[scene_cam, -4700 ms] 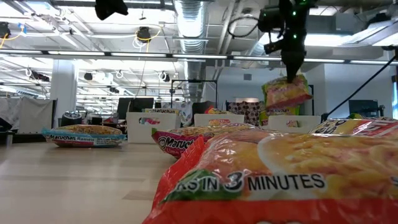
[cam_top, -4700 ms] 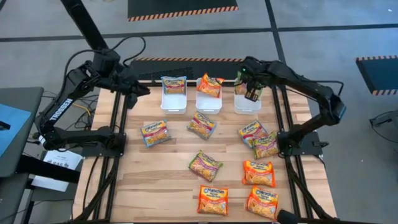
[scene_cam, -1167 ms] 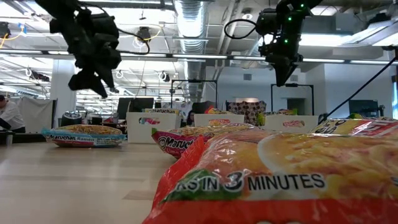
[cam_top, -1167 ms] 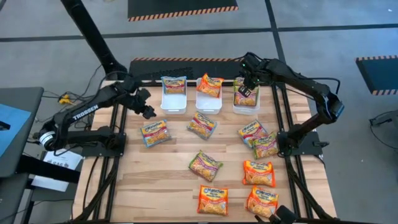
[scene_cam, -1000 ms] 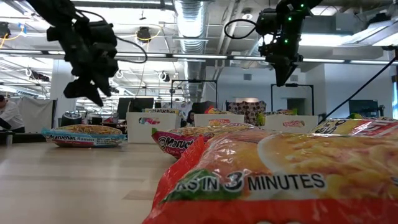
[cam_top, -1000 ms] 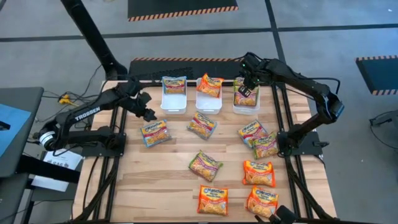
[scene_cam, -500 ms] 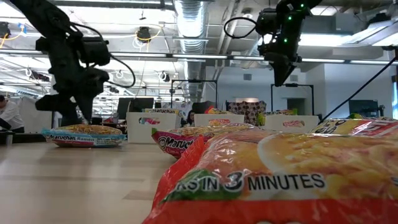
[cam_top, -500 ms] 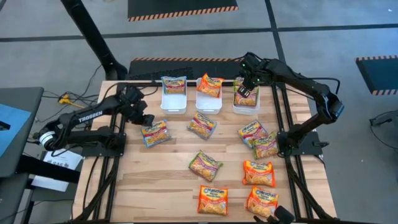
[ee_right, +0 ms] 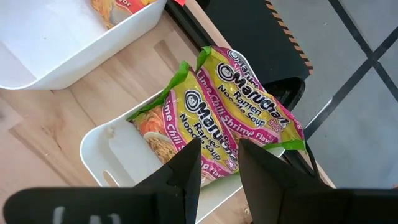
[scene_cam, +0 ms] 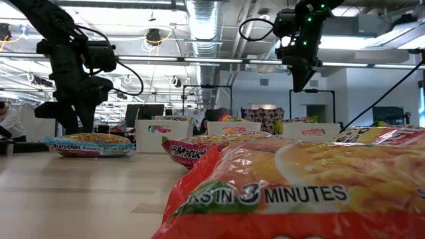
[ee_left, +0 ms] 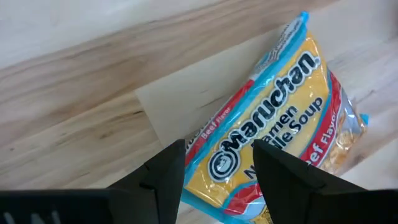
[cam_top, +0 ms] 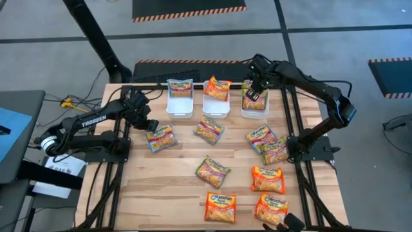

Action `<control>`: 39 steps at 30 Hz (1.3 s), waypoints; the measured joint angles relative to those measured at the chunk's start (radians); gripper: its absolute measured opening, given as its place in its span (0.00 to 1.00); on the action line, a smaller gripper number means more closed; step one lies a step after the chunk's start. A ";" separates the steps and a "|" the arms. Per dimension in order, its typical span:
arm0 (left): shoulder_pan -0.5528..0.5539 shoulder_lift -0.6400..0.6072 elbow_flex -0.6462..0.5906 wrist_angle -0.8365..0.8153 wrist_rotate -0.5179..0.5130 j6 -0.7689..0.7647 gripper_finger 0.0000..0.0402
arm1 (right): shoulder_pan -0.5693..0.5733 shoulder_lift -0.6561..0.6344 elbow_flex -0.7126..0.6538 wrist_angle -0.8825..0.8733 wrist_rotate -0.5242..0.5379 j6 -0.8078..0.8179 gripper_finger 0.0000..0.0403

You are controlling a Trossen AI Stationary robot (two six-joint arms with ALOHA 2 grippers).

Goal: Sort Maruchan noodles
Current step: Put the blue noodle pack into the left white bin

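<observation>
A blue-and-yellow Maruchan packet (cam_top: 160, 136) lies flat on the wood at the table's left; it also shows in the left wrist view (ee_left: 273, 137) and the low view (scene_cam: 86, 143). My left gripper (cam_top: 149, 125) is open just above that packet's left end, its fingers (ee_left: 168, 168) standing over the end (ee_left: 217, 158). My right gripper (cam_top: 255, 92) is open and empty, high above the right white tray (ee_right: 118, 155). That tray holds two green-yellow packets (ee_right: 211, 118) leaning on its far wall.
Three white trays stand in a row at the far edge: the left (cam_top: 179, 103) holds a blue packet, the middle (cam_top: 216, 104) an orange one. Several loose packets lie at mid-table (cam_top: 209, 129) and toward the right (cam_top: 262, 137) and near edge (cam_top: 220, 206).
My left gripper has come down and toward the table's near edge, from high beside the left tray to just above the blue-and-yellow packet's left end. The packet has not moved.
</observation>
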 joint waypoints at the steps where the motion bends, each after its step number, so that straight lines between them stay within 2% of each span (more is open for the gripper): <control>1: 0.000 0.000 0.000 0.000 0.004 0.006 0.43 | 0.000 0.000 0.000 0.000 0.000 0.000 0.32; 7: 0.000 0.023 0.000 -0.003 0.022 0.008 0.43 | 0.000 0.000 0.000 0.000 0.000 0.000 0.32; 22: -0.001 0.282 0.005 0.026 0.081 0.051 0.42 | 0.000 0.000 0.000 0.000 -0.015 0.026 0.32; 26: -0.002 0.291 0.004 0.026 0.078 0.064 0.32 | 0.000 0.000 0.000 0.001 -0.015 0.026 0.32; 32: -0.002 0.285 0.001 0.030 0.102 0.090 0.05 | 0.000 0.000 0.000 0.021 -0.015 0.026 0.32; 39: -0.019 0.271 -0.001 0.044 0.149 0.160 0.00 | 0.000 0.000 0.000 0.037 -0.015 0.026 0.32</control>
